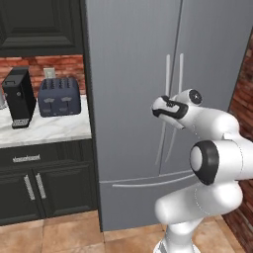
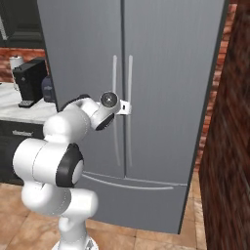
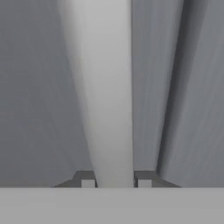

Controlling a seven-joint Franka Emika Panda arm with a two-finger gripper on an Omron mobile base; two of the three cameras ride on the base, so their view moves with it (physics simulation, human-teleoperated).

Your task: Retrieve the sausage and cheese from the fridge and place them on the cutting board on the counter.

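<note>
The fridge (image 1: 133,99) is seen with both doors closed, its two long curved handles running side by side down the middle seam. The gripper (image 3: 114,180) is pressed up against the doors at about mid-height of those handles, and the jaws are closed on a handle (image 3: 109,96) — the pale bar passes straight between the two dark fingertips (image 3: 87,179) with a tip touching it on either side. In the right base view the hand (image 2: 123,106) is seen reaching the left one of the two handles (image 2: 115,112), so that is the bar held. The door seam is seen as a dark line just beside the gripped handle in the hand view. To the left of the fridge, the counter (image 1: 49,129) is seen carrying a dark toaster (image 1: 59,96) and a black coffee machine (image 1: 20,97), both well apart from the gripper.
</note>
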